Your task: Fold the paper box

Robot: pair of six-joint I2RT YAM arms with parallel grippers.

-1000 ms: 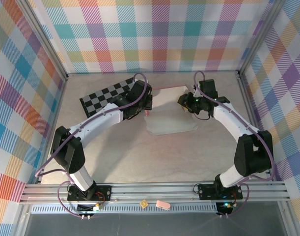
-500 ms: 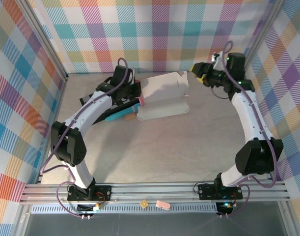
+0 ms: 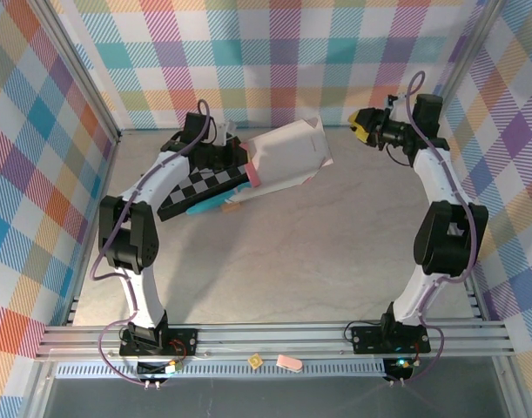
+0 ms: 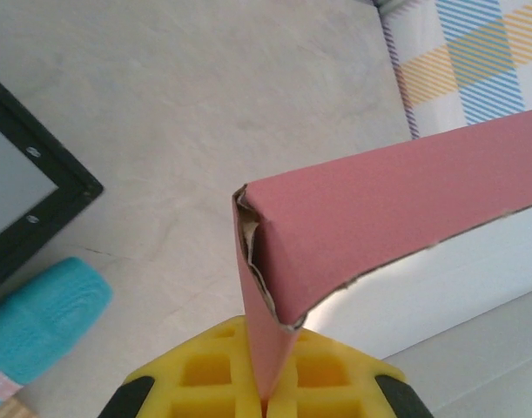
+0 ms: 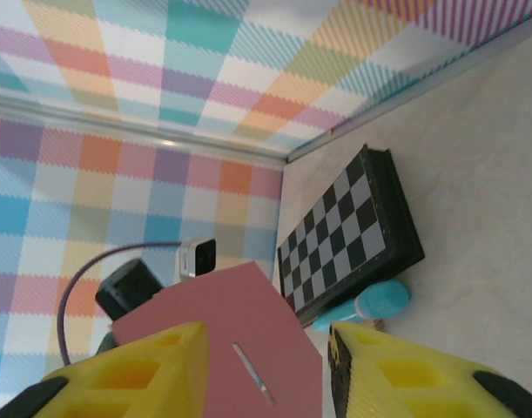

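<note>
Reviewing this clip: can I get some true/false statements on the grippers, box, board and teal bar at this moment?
1. The left gripper is shut on an edge of the paper box. True.
2. The right gripper grips the box too. False: it is open and apart from the box.
3. The checkered board lies on the left arm's side of the box. True.
4. The teal bar rests on top of the board. False: it lies on the table beside the board.

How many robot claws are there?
2. The left gripper is shut on the edge of the paper box; the right gripper is open, off to the box's right near the back wall.
</note>
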